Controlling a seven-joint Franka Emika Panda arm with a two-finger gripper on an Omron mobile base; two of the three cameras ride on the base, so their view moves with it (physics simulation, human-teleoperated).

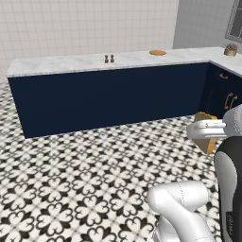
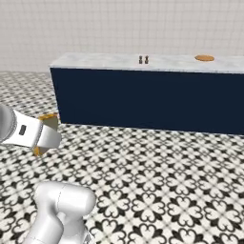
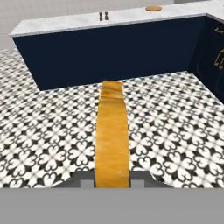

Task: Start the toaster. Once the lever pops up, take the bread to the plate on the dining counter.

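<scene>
My gripper (image 3: 112,183) is shut on the bread (image 3: 112,131), a golden-brown slice seen edge-on and standing out ahead of the fingers. From the base cameras the bread (image 1: 203,116) (image 2: 47,117) shows above and below the white hand, held over the floor. The orange-brown plate (image 1: 158,52) (image 2: 204,58) (image 3: 153,8) lies on the dining counter (image 1: 71,64) (image 2: 95,61) (image 3: 65,24), far ahead across the floor and towards the counter's right end. The toaster and the lever are out of view.
Two small brown shakers (image 1: 109,58) stand mid-counter. Navy cabinets with gold handles (image 1: 227,97) join the counter at the right, with a small potted plant (image 1: 230,49) on top. Black-and-white patterned floor (image 1: 94,156) lies between me and the counter.
</scene>
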